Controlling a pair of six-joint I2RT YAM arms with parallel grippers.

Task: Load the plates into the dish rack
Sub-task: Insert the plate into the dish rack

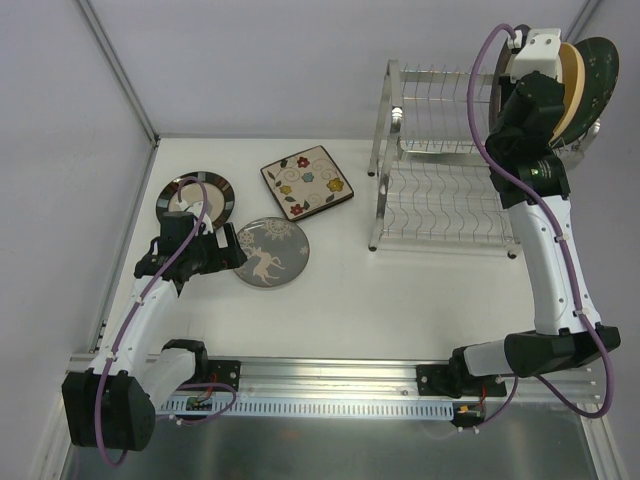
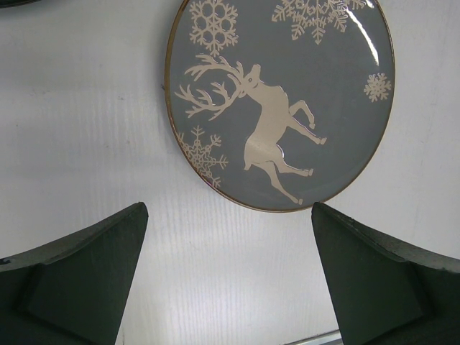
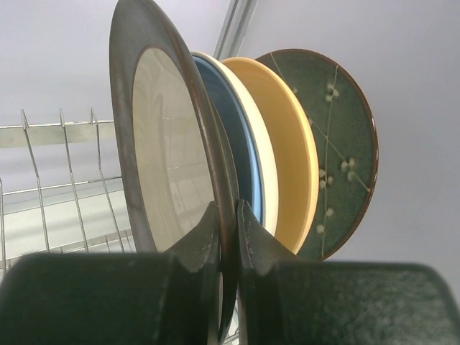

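Currently, a brown-rimmed plate (image 3: pixel 169 144) is being held upright by the right gripper (image 3: pixel 228 215), whose two fingers are being pressed tightly on its lower rim, one on each face. It is being kept on edge at the upper shelf of the dish rack (image 1: pixel 440 205), which is standing at the far right corner of the tabletop, probably because only a standing plate can be passed between the wires. Just beside it, a blue plate (image 3: pixel 241 144), a cream plate (image 3: pixel 262 151), a yellow plate (image 3: pixel 287 144) and a dark green plate (image 3: pixel 345 136) are being supported upright in a row. Whether the held plate is already being carried by a slot cannot be told.

The left gripper (image 2: pixel 228 237) is being held wide apart and empty, low near the left edge. The deer plate (image 2: pixel 280 100) is lying flat just ahead of it, apparently to be taken next. A square floral plate (image 1: pixel 307 181) near the far edge and a dark-rimmed plate (image 1: pixel 172 192) beside the left edge are being left flat. No brand, label or writing is being shown anywhere.
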